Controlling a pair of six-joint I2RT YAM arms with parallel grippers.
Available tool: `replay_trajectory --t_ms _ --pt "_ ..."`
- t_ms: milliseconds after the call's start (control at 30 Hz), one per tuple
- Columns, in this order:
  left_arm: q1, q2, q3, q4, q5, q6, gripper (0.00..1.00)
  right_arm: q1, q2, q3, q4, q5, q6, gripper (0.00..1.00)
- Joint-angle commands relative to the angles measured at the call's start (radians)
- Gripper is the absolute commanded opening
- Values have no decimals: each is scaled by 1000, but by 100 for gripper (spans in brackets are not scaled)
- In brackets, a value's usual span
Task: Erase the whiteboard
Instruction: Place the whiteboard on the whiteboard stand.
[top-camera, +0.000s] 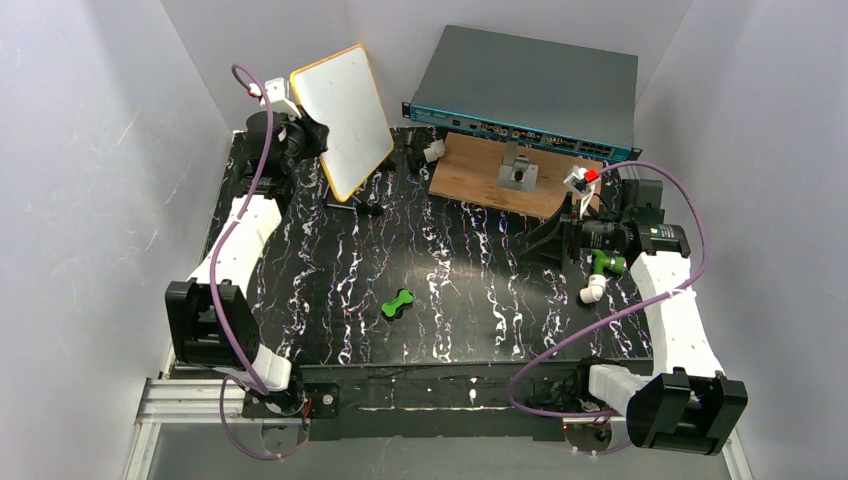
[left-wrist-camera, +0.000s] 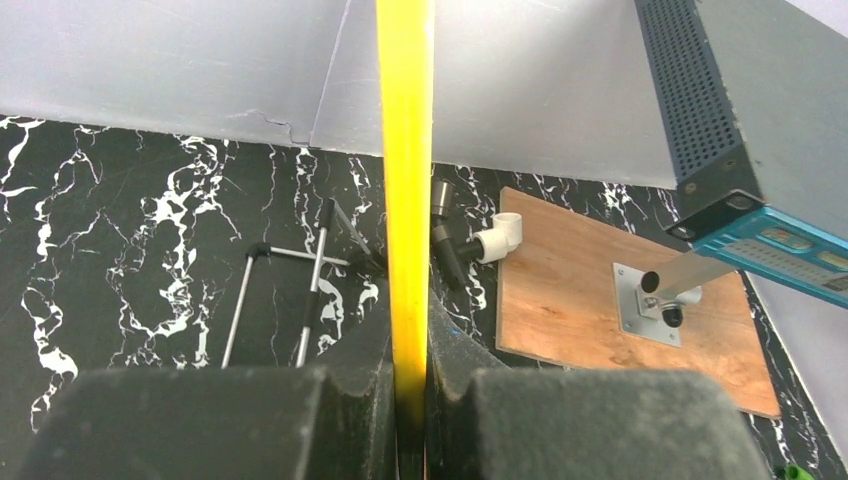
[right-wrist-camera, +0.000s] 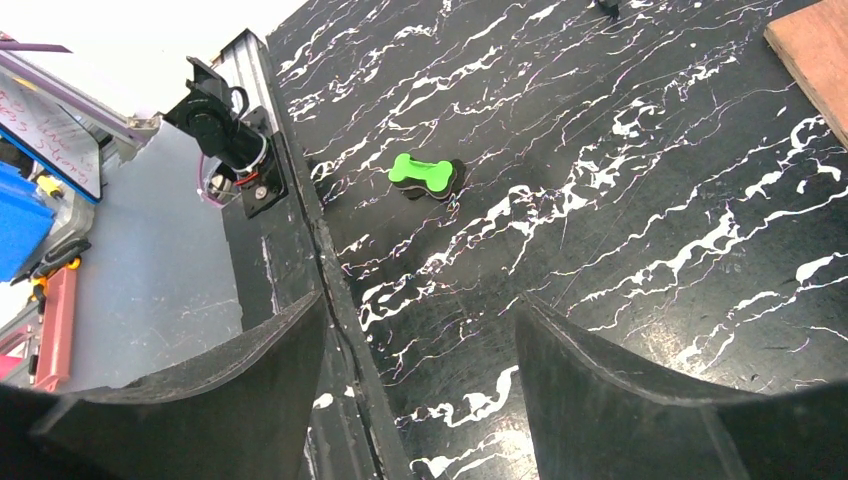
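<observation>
The whiteboard, white with an orange-yellow frame, is lifted off the table and stands tilted at the back left. No writing shows on the face seen in the top view. My left gripper is shut on its left edge. In the left wrist view the yellow frame edge runs straight up from between my left gripper's fingers. A green bone-shaped eraser lies on the black marbled table, also seen in the right wrist view. My right gripper is open and empty, above the table right of centre.
A brown wooden board with a metal bracket lies at the back centre, under a grey-blue network switch. A white pipe elbow and a green part lie by the right arm. A thin wire stand lies below the whiteboard.
</observation>
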Motion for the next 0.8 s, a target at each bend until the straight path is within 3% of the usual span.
replay_trajectory --t_ms 0,267,600,767 --pt "30 -11 -1 273 46 24 0 -6 4 -12 19 -30 -22 75" --pt "54 15 -74 318 109 11 0 -7 7 -13 14 -26 -32 75" --pt "74 -49 -302 443 117 54 0 -8 11 -17 11 -29 -37 76" --pt "84 -81 -410 538 194 79 0 -9 10 -17 10 -28 -39 75"
